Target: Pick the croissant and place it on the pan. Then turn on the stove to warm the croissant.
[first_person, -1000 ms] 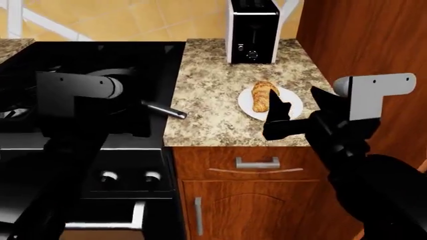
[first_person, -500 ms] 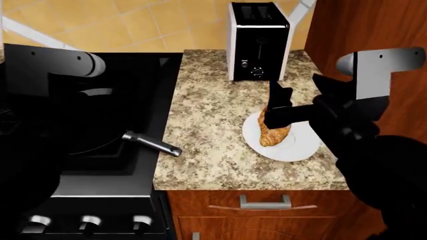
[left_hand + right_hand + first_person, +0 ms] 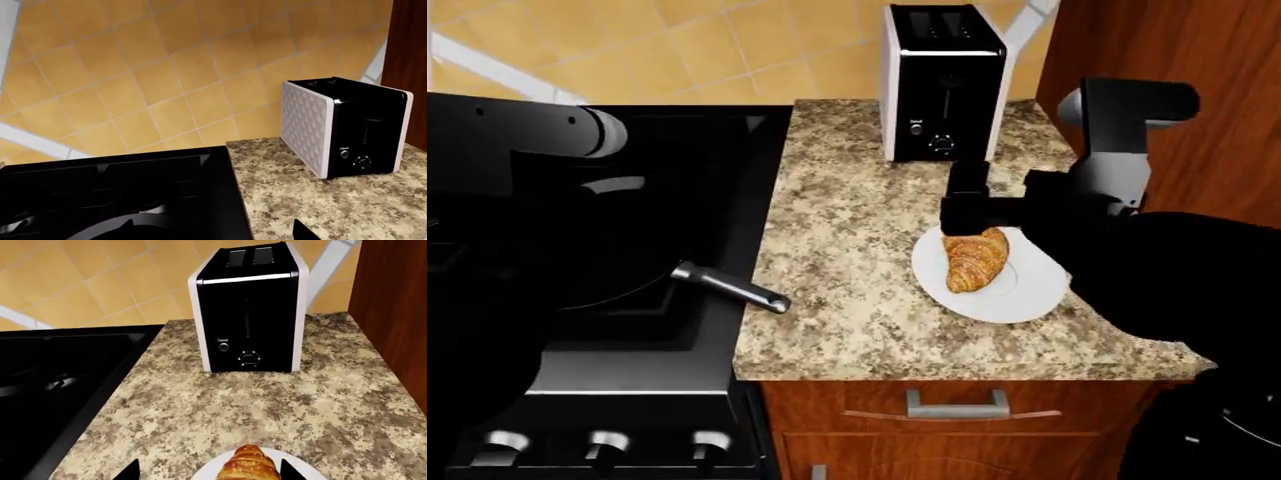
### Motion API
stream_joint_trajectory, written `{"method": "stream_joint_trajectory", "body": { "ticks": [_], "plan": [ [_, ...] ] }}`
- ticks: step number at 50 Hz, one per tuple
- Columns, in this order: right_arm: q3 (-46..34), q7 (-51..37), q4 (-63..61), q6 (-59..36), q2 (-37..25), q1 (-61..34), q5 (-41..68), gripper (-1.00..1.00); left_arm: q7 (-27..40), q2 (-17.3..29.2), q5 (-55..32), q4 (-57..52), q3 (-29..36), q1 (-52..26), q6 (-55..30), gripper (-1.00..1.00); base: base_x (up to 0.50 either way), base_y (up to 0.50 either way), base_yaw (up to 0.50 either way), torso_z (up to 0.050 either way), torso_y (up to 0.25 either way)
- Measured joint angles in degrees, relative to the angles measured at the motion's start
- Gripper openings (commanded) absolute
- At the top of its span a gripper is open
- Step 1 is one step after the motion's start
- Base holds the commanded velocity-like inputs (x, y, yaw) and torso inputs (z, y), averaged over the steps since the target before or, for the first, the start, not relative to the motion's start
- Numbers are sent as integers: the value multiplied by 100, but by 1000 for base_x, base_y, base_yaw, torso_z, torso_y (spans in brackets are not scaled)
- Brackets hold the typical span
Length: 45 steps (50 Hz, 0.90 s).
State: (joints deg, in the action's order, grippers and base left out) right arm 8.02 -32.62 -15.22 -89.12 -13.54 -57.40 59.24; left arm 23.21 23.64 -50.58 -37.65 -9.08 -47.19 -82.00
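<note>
The golden-brown croissant (image 3: 977,258) lies on a round white plate (image 3: 1024,293) on the granite counter. My right gripper (image 3: 968,212) hovers just over the croissant's far end, on the toaster side. In the right wrist view the gripper (image 3: 209,472) is open, and the croissant (image 3: 250,468) shows between its fingertips (image 3: 288,471), nearer one of them. The black pan (image 3: 627,270) sits on the stove (image 3: 714,150), its silver handle (image 3: 731,287) pointing towards the counter. My left gripper (image 3: 212,232) is open over the stove (image 3: 120,190), empty.
A white-and-black toaster (image 3: 945,80) stands at the back of the counter, close behind my right gripper; it also shows in the right wrist view (image 3: 250,310). A wooden cabinet wall (image 3: 1174,60) bounds the counter on the right. Stove knobs (image 3: 601,445) line the front.
The head view first shifted, bringing the plate lower in the view. My right gripper has pulled back from over the croissant towards the toaster and its wrist has turned. The croissant stays on the plate.
</note>
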Motion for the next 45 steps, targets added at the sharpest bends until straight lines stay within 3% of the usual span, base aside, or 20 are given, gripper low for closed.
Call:
{"method": "stream_joint_trajectory", "body": {
  "ticks": [24, 45],
  "plan": [
    [-1016, -204, 2062, 581, -167, -860, 61, 100, 48, -124, -372, -66, -154, 193, 173, 100, 0, 0, 0, 0, 0],
    [-1527, -304, 2447, 559, -214, -1086, -16, 100, 100, -229, -655, -53, -387, 315, 334, 100, 0, 0, 0, 0, 0]
  ]
}}
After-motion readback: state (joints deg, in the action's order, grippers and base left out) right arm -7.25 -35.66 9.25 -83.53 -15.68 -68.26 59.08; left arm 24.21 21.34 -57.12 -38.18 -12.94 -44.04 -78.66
